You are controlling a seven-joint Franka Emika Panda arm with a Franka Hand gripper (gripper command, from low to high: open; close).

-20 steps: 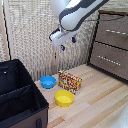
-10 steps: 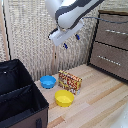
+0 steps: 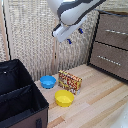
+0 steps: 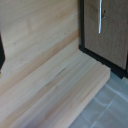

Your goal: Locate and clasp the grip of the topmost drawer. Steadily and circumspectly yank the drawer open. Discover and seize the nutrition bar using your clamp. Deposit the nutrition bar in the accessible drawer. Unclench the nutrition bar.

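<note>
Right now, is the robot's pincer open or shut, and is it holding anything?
Pincer: up in the air, holding nothing; it is open.

Soft, even daylight fills both views, with no harsh glare. In the exterior view the arm (image 3: 75, 12) is smeared and blown pale toward 12 o'clock, while the black bin (image 3: 20, 100) at 8 o'clock sinks into shadow. The wrist view is blurry throughout, its silver handle (image 4: 102, 15) hazy near 1 o'clock.

Dark wooden topmost drawer (image 3: 115, 31), pale smooth wooden table top (image 3: 95, 102), printed-cardboard nutrition bar (image 3: 69, 81).
</note>
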